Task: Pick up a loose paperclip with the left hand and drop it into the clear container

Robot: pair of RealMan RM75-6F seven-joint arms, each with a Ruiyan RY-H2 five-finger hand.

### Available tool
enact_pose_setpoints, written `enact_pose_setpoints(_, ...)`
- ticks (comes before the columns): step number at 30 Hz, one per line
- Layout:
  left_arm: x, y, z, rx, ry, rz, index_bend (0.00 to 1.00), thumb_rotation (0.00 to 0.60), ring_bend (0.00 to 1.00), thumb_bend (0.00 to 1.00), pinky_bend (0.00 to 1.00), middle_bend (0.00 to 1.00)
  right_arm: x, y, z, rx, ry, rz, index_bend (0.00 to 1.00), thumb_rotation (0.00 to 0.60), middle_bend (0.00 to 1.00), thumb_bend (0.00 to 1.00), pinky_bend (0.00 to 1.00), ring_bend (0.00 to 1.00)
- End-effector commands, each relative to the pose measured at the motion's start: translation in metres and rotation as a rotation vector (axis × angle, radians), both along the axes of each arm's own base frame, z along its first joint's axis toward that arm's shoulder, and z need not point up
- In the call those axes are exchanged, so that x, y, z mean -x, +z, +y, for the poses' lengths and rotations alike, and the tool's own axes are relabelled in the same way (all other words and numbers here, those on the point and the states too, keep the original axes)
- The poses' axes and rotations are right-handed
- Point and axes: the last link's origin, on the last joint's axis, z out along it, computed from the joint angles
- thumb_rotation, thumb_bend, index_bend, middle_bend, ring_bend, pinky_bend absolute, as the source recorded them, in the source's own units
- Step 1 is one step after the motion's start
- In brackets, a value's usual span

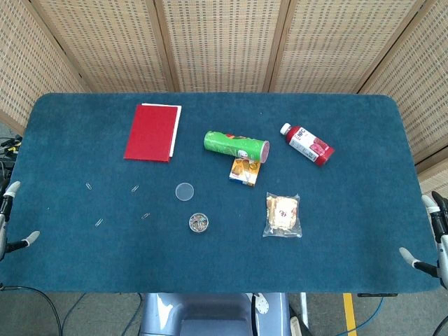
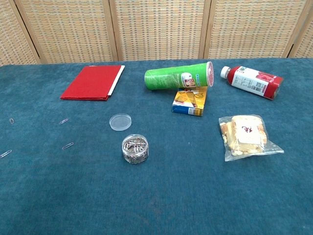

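A: Start big; what carries it all?

B: The blue worktop; the landmark is the clear container, open and already holding clips, with its lid lying flat just behind it. Well behind and left of the container sits a red folder; behind and right, a green tube on its side touching a small orange box, then a red bottle; right of the container, a bagged snack.

A: And the clips?

B: 4 loose paperclips lie left of the container; the nearest paperclip is just left of it, the others further out.

A: The hands?

B: The left hand is at the worktop's left edge, well apart from the container, fingers spread, holding nothing; the right hand is at the far right edge, likewise empty and parted.

A: Advice?

B: I'd go for the nearest clip; it lies flat on fabric, so pinch low with the fingertips, lift cleanly, then release directly over the container's mouth, avoiding the lid.
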Motion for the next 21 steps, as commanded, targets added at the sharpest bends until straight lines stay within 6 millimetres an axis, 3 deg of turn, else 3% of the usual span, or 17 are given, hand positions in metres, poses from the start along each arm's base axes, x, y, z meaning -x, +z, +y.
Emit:
enact_pose_setpoints(1, 0.000, -0.001, 0.001, 0.002, -0.011, 0.002, 0.00, 0.600, 0.00, 0.05, 0.00, 0.00, 0.000, -0.001, 0.000, -0.018, -0.015, 0.001, 0.00, 0.600, 0.00, 0.00, 0.00, 0.00)
enact_pose_setpoints(5, 0.003, -0.004, 0.006, 0.019, -0.020, 0.006, 0.00, 0.600, 0.00, 0.05, 0.00, 0.00, -0.003, -0.002, 0.000, -0.021, -0.007, -0.004, 0.00, 0.600, 0.00, 0.00, 0.00, 0.00)
enact_pose_setpoints(8, 0.009, -0.008, 0.023, 0.055, -0.023, 0.011, 0.01, 0.600, 0.00, 0.05, 0.00, 0.00, -0.004, -0.003, 0.000, -0.023, 0.003, -0.004, 0.00, 0.600, 0.00, 0.00, 0.00, 0.00)
enact_pose_setpoints(12, 0.027, -0.021, 0.088, 0.188, -0.020, 0.103, 0.13, 0.600, 0.00, 0.09, 0.00, 0.00, -0.004, -0.013, -0.006, -0.036, -0.001, 0.024, 0.00, 0.600, 0.00, 0.00, 0.00, 0.00)
enact_pose_setpoints(21, 0.050, -0.052, 0.154, 0.296, 0.040, 0.211, 0.33, 0.600, 0.00, 0.17, 0.00, 0.00, 0.000, -0.022, -0.017, -0.027, -0.047, 0.062, 0.00, 0.600, 0.00, 0.00, 0.00, 0.00)
